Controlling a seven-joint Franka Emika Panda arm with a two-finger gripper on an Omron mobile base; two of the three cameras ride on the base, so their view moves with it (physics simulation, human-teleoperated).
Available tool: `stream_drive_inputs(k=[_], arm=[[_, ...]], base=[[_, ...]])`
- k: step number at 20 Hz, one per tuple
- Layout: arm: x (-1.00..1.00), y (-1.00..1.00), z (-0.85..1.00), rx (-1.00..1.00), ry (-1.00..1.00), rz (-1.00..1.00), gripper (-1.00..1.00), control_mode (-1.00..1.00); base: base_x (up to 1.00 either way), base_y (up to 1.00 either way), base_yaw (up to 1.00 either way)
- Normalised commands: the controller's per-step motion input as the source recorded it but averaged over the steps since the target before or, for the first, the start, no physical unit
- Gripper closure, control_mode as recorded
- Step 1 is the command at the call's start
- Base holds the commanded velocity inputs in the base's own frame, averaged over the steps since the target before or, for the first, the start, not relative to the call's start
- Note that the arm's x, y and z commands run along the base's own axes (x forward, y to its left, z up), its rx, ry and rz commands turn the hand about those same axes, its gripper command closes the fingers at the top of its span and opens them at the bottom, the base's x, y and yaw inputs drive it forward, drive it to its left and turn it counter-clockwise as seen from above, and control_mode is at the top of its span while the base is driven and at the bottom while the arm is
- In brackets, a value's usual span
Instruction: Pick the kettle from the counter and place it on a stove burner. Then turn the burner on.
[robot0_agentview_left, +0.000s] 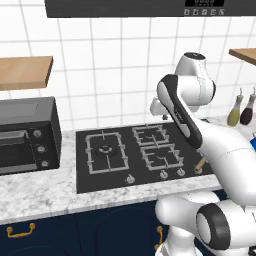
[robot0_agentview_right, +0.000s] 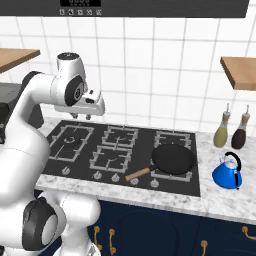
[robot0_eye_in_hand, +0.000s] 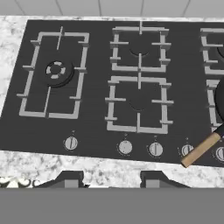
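My hand (robot0_agentview_right: 88, 117) hangs empty, fingers apart, above the stove burner (robot0_eye_in_hand: 54, 71). From the right I see the kettle (robot0_agentview_right: 227, 173) on the bench (robot0_agentview_right: 220, 197), beside the frying pan (robot0_agentview_right: 173, 158).

From my remote station I see a bright-blue kettle (robot0_agentview_right: 227, 174) with a black handle on white-grey speckled marble counter (robot0_agentview_right: 220, 197), beside a black frying pan (robot0_agentview_right: 173, 158) with a pale wooden handle. The black glass cooktop (robot0_eye_in_hand: 94, 127) carries grey grates; cabinets (robot0_agentview_left: 50, 230) are navy with brass handles.
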Motion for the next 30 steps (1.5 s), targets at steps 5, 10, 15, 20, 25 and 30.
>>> stream_drive_inputs(k=[5,10,15,20,25,30], arm=[[-0.37,-0.68,-0.08,0.0,-0.15,-0.12,-1.0,-1.0],[-0.67,-1.0,0.0,0.0,-0.2,-0.2,-1.0,-1.0],[-0.4,-1.0,0.0,0.0,-0.08,-0.22,-1.0,-1.0],[-0.01,-1.0,0.0,0.0,0.04,-0.25,-1.0,-1.0],[0.0,-1.0,0.0,0.0,0.16,-0.26,-1.0,-1.0],[0.0,-1.0,-0.2,0.0,0.14,-0.25,-1.0,-1.0]], base=[[0.0,0.0,0.0],[0.0,0.0,0.0],[0.0,0.0,0.0],[0.0,0.0,0.0],[0.0,0.0,0.0],[0.0,0.0,0.0]])
